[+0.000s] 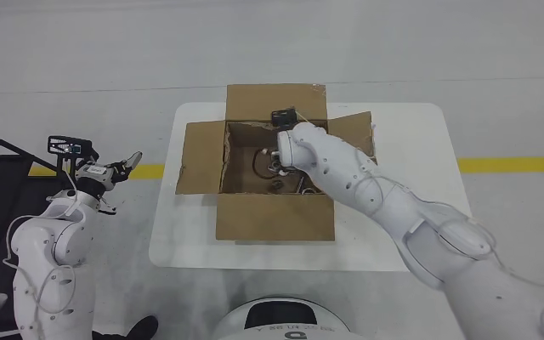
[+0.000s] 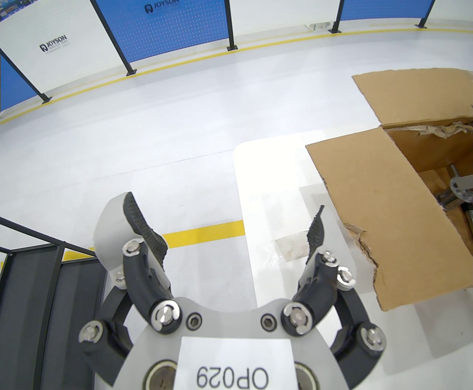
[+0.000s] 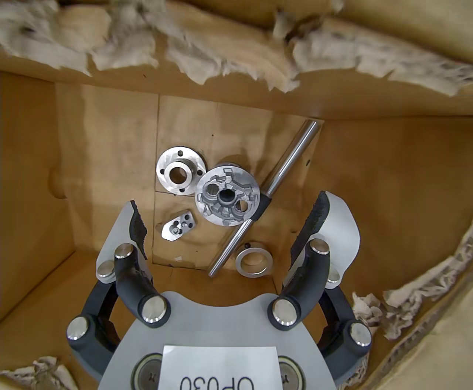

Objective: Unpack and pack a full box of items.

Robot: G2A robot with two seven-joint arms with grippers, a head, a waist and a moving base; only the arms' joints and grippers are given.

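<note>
My right gripper (image 3: 228, 202) down inside open cardboard box (image 1: 274, 217) at middle of white table (image 1: 408, 195), fingers spread, gripping nothing. On box floor: 5 metal parts (flange (image 3: 180, 174), toothed disc (image 3: 228, 201), rod (image 3: 288, 162), ring (image 3: 254, 262), small plate (image 3: 179, 225)). My left gripper (image 2: 224, 202) off table's left edge, also spread, empty.

Left sticker (image 2: 231, 369) on the left gripper (image 2: 224, 202) and right sticker (image 3: 220, 369) on the right gripper (image 3: 229, 199): short upside-down code each; logo lettering on white panel (image 2: 74, 55) and blue panel (image 2: 173, 29).
</note>
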